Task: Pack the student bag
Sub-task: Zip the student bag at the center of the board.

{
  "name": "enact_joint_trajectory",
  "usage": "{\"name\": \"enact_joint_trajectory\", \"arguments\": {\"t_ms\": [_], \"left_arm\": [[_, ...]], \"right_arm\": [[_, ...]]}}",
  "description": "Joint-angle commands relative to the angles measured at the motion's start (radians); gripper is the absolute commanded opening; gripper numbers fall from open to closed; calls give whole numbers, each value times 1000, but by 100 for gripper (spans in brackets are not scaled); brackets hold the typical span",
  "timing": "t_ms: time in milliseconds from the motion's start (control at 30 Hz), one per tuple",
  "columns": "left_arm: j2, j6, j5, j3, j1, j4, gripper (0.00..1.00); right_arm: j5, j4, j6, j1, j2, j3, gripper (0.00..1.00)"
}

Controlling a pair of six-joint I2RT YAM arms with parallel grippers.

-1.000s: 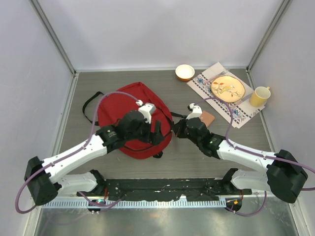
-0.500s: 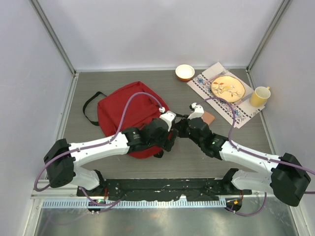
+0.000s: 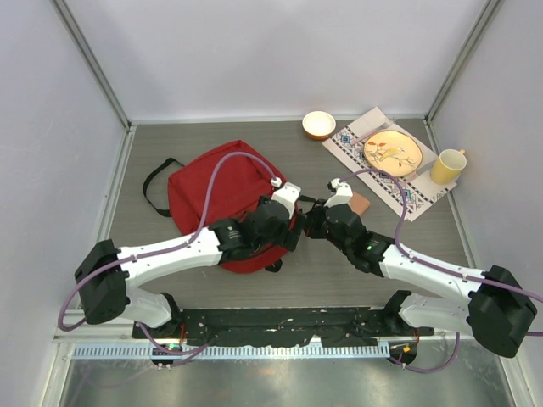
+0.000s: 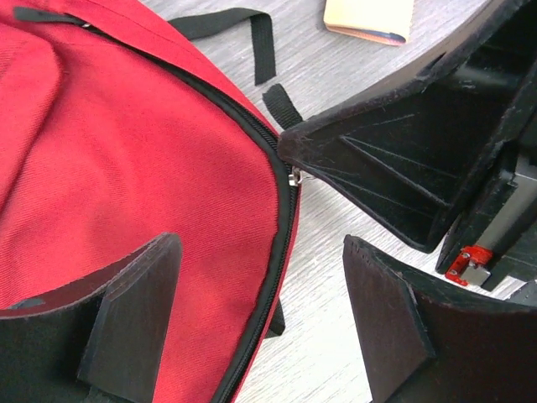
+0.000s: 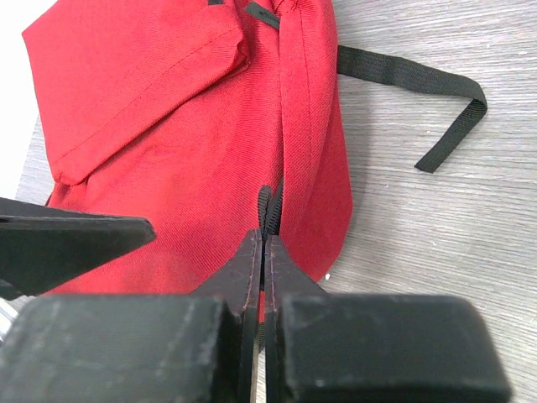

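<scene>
The student bag (image 3: 212, 182), red with black straps, lies flat at the table's centre-left. My right gripper (image 3: 309, 224) sits at the bag's right edge, shut on the black zipper pull (image 5: 268, 206), which pokes out between its closed jaws (image 5: 264, 239). Just left of it, my left gripper (image 3: 291, 231) hovers open over that same edge. Its fingers straddle the dark zipper line (image 4: 281, 243) of the bag (image 4: 126, 168), with red fabric and bare table between them (image 4: 260, 252). The right gripper's tip meets the metal zipper slider (image 4: 294, 175).
A small tan booklet (image 3: 359, 203) lies right of the grippers. At the back right are a patterned mat (image 3: 416, 199) with an orange plate (image 3: 393, 153), a small bowl (image 3: 318, 125) and a yellow mug (image 3: 447, 166). A loose black strap (image 5: 419, 84) trails off the bag.
My left arm has shifted a little across the bag to its right edge, beside the right gripper, still open. The right gripper has stayed shut at the zipper.
</scene>
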Motion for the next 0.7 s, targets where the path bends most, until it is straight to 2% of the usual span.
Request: {"name": "enact_joint_trajectory", "arguments": {"t_ms": [0,67,167,200,267,300,367,400,667], "left_arm": [[53,7,65,31,-3,63,80],[62,-4,83,20,-3,80,78],[70,-23,99,-4,-3,102,62],[71,-35,100,-15,-3,105,52],[70,-46,105,-27,-3,112,42],[67,-52,103,-40,-3,112,29],[56,-73,105,-55,-3,105,14],[48,-82,108,-78,-3,106,2],[-142,-203,172,-256,-3,94,0]], "right_arm": [[27,27,-3,-4,-45,10,1],[28,25,-4,-4,-48,12,1],[30,19,-3,-2,-54,12,1],[31,19,-5,-4,-59,12,1],[31,16,-7,-2,-57,12,1],[31,19,-7,-2,-56,12,1],[31,24,0,-4,-53,13,1],[31,25,1,-4,-45,15,1],[57,39,1,-5,13,52,1]]}}
